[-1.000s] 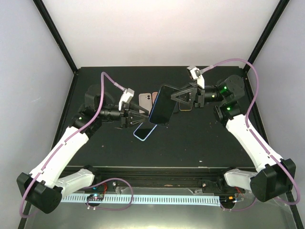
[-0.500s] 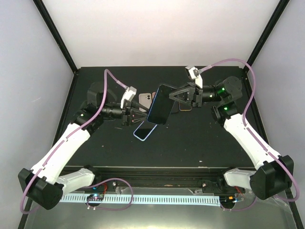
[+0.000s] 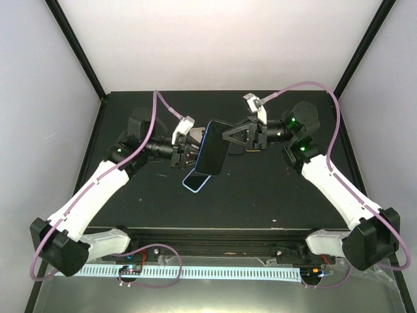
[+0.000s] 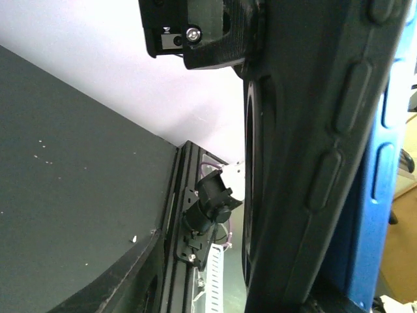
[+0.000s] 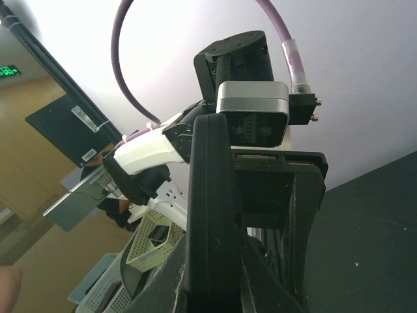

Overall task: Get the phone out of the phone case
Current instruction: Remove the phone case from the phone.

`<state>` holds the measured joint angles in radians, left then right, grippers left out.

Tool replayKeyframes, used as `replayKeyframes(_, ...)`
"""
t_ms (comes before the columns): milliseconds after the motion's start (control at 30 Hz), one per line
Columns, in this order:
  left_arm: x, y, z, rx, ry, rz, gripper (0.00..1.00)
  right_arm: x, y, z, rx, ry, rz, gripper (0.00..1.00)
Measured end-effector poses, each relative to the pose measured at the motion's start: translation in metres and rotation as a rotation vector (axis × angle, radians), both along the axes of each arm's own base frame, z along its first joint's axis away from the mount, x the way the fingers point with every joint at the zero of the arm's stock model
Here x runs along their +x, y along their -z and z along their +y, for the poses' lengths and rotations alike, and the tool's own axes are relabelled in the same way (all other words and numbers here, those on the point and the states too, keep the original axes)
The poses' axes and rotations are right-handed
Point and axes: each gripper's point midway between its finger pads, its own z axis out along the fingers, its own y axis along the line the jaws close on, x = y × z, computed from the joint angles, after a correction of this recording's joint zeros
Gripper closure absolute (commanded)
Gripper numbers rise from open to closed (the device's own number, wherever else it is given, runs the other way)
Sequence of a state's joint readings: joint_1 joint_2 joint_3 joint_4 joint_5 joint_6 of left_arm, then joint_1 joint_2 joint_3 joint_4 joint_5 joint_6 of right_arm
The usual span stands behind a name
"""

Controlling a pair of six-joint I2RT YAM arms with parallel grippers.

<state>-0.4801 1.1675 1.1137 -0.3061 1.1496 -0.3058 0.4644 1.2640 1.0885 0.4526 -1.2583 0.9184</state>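
Two arms (image 3: 98, 189) (image 3: 329, 186), two tools (image 3: 194, 149) (image 3: 229, 135), one raised phone (image 3: 214, 155)

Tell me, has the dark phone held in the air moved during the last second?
Yes. The dark phone has shifted left, now closer above the blue-edged device lying still on the table.

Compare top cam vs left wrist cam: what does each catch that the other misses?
Only the top view: both arms, the right gripper clamped on the phone in mid-air, the left gripper at its other edge, and a light-blue-rimmed phone or case lying flat below. Only the left wrist view: the phone's side buttons close up, with a blue strip alongside. Both: the raised phone and the black table.
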Motion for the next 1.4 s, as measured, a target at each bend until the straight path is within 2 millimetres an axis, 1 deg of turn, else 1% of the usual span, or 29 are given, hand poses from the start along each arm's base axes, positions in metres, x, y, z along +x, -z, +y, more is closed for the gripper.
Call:
replayKeyframes(100, -0.002, -0.002, -0.003, -0.001, 0.011, 0.005, 0.64, 0.0, 0.0, 0.002, -0.003, -0.012, -0.003, 0.99)
replayKeyframes(233, -0.003, -0.002, -0.004, -0.001, 0.016, 0.037, 0.75, 0.003, 0.001, 0.005, -0.012, -0.024, 0.003, 0.99)
replayKeyframes(367, 0.0, 0.0, -0.001, -0.03, 0.017, 0.084, 0.85, 0.01, 0.005, 0.008, -0.044, -0.023, 0.025, 0.99)
replayKeyframes(467, 0.004, 0.006, 0.002, -0.055, 0.011, 0.115, 0.9, 0.019, 0.014, 0.011, -0.076, -0.008, 0.06, 0.97)
replayKeyframes(533, 0.009, 0.009, 0.005, -0.062, -0.004, 0.131, 0.94, 0.026, 0.021, 0.012, -0.092, 0.007, 0.094, 0.82)
replayKeyframes(600, 0.013, 0.013, 0.007, -0.065, -0.022, 0.151, 0.97, 0.033, 0.028, 0.013, -0.106, 0.015, 0.123, 0.71)
replayKeyframes(700, 0.02, 0.013, 0.007, -0.076, -0.058, 0.196, 0.98, 0.039, 0.034, 0.016, -0.118, 0.02, 0.131, 0.59)
replayKeyframes(800, 0.027, 0.018, 0.01, -0.086, -0.092, 0.241, 0.98, 0.042, 0.035, 0.016, -0.126, 0.027, 0.134, 0.53)
replayKeyframes(933, 0.035, 0.018, 0.015, -0.108, -0.123, 0.275, 0.98, 0.051, 0.032, 0.011, -0.138, 0.069, 0.123, 0.4)
replayKeyframes(1033, 0.042, 0.018, 0.019, -0.122, -0.155, 0.31, 0.98, 0.064, 0.028, 0.004, -0.158, 0.142, 0.078, 0.29)
replayKeyframes(1067, 0.045, 0.019, 0.021, -0.125, -0.167, 0.323, 0.98, 0.068, 0.028, 0.002, -0.169, 0.173, 0.057, 0.27)
replayKeyframes(1133, 0.053, 0.024, 0.025, -0.127, -0.205, 0.369, 0.98, 0.077, 0.028, -0.003, -0.195, 0.248, -0.004, 0.25)
replayKeyframes(1233, 0.066, 0.037, 0.03, -0.118, -0.266, 0.451, 0.99, 0.084, 0.029, -0.013, -0.239, 0.359, -0.1, 0.26)
replayKeyframes(1333, 0.077, 0.051, 0.034, -0.096, -0.337, 0.541, 0.98, 0.083, 0.022, -0.021, -0.269, 0.452, -0.216, 0.28)
replayKeyframes(1400, 0.082, 0.059, 0.036, -0.084, -0.379, 0.59, 0.98, 0.079, 0.018, -0.022, -0.29, 0.497, -0.299, 0.31)
